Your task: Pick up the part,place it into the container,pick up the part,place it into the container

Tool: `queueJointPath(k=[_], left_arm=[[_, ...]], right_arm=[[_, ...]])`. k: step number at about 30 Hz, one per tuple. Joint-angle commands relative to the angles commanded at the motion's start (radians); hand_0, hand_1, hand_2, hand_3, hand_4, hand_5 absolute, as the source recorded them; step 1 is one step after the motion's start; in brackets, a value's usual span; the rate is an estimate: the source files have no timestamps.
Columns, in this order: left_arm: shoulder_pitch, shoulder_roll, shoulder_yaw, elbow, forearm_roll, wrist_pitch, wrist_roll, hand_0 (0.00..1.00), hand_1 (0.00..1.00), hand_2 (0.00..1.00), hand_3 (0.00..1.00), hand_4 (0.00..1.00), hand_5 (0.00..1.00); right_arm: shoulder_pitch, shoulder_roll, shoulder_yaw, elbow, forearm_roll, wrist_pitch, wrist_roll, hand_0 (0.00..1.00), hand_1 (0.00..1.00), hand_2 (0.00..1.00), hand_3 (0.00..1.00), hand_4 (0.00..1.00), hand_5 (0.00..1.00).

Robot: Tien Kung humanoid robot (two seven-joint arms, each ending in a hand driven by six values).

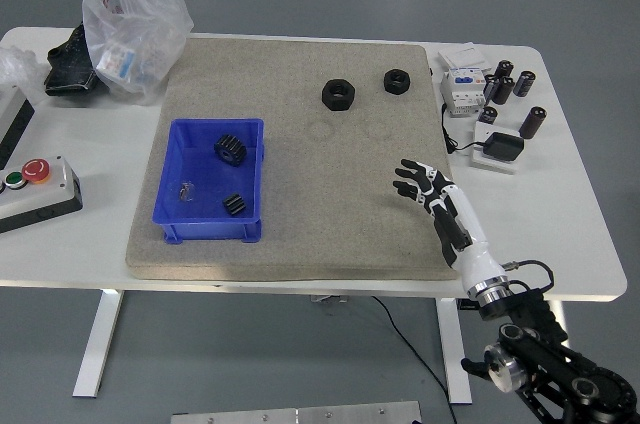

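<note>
Two black hex nuts lie on the grey mat (300, 164) at the back: one (338, 94) left, one (398, 81) right. The blue container (213, 181) stands on the mat's left side and holds a black gear (231, 150), a smaller black part (234, 203) and a small metal piece (185, 189). My right hand (418, 184) is white and black, open and empty, fingers spread over the mat's front right, well short of the nuts. My left arm is out of view.
A plastic bag (135, 19) and a black object (70, 69) lie at the back left. A control box with a red button (37, 184) sits at the left. Black cylinders (515, 84), a white device (463, 79) and a black adapter (500, 147) lie at the right.
</note>
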Motion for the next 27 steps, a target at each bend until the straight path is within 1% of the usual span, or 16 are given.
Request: queueJointPath(k=[4, 7, 8, 9, 13, 14, 17, 23, 27], left_arm=[[0.005, 0.001, 0.034, 0.0, -0.035, 0.0, -0.016, 0.677, 0.623, 0.593, 0.63, 0.628, 0.235], [0.006, -0.001, 0.047, 0.0, -0.047, 0.0, -0.022, 0.677, 0.623, 0.593, 0.63, 0.628, 0.235], [0.005, -0.002, 0.05, 0.0, -0.05, -0.001, -0.023, 0.677, 0.623, 0.593, 0.631, 0.628, 0.234], [0.005, -0.003, 0.052, 0.0, -0.052, -0.001, -0.024, 0.677, 0.623, 0.593, 0.631, 0.628, 0.234], [0.003, -0.005, 0.057, 0.0, -0.057, 0.0, -0.028, 0.677, 0.623, 0.593, 0.631, 0.628, 0.234], [0.003, -0.006, 0.058, 0.0, -0.058, 0.0, -0.029, 0.677, 0.623, 0.593, 0.631, 0.628, 0.234], [0.003, -0.007, 0.059, 0.0, -0.06, 0.0, -0.03, 0.677, 0.623, 0.593, 0.631, 0.628, 0.234], [0.004, -0.01, 0.049, 0.0, -0.051, -0.001, -0.026, 0.677, 0.623, 0.593, 0.632, 0.627, 0.233], [0.005, -0.011, 0.038, 0.0, -0.043, 0.0, -0.023, 0.676, 0.622, 0.592, 0.632, 0.626, 0.231]], right_arm=[[-0.041, -0.029, 0.002, 0.048, 0.018, 0.025, -0.008, 0.807, 0.77, 0.788, 0.778, 0.961, 0.998], [-0.052, -0.042, 0.001, 0.058, 0.031, 0.041, -0.016, 0.807, 0.77, 0.788, 0.778, 0.961, 0.998], [-0.052, -0.045, 0.0, 0.056, 0.038, 0.047, -0.018, 0.806, 0.757, 0.776, 0.756, 0.961, 0.998], [-0.051, -0.045, 0.001, 0.055, 0.043, 0.049, -0.019, 0.806, 0.757, 0.776, 0.756, 0.961, 0.998], [-0.037, -0.035, 0.016, 0.046, 0.057, 0.055, -0.019, 0.806, 0.757, 0.776, 0.756, 0.961, 0.998], [-0.031, -0.03, 0.021, 0.043, 0.06, 0.056, -0.019, 0.786, 0.742, 0.752, 0.733, 0.961, 0.998], [-0.013, -0.019, 0.029, 0.035, 0.07, 0.054, -0.015, 0.786, 0.742, 0.752, 0.733, 0.961, 0.998], [0.018, -0.006, 0.023, 0.025, 0.096, 0.043, -0.002, 0.773, 0.731, 0.753, 0.728, 0.958, 0.998], [0.027, -0.003, 0.012, 0.014, 0.117, 0.05, 0.0, 0.766, 0.73, 0.753, 0.728, 0.959, 0.998]])
